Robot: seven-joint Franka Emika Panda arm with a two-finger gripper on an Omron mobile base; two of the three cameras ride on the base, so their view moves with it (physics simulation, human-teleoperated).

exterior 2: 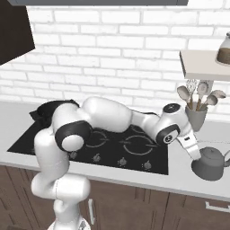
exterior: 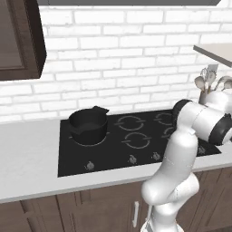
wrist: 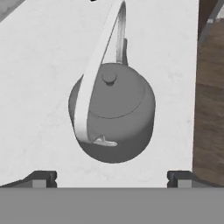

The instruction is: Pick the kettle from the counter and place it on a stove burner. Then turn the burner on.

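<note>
Kettle (wrist: 114, 114) sits on counter (wrist: 39, 87) right of cooktop (exterior 2: 112, 148), directly beneath hand (wrist: 111, 177). Hand fingers spread wide, holding nothing. Arched handle (wrist: 94, 74) runs lengthwise away from hand, between fingertips.

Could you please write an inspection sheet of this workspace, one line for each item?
Surface: pale counter with black cooktop set in it.
Job's things: kettle upright on the counter, right of the cooktop; stove burner bare.
Clutter: black pot on the rear left burner; utensil cup with spoons behind the kettle.
Grippers: tool open, just above the kettle, holding nothing.
Cables: nothing seen.
Surroundings: white brick wall, dark cabinet upper left, shelf with a jar, wooden cupboards below.
</note>
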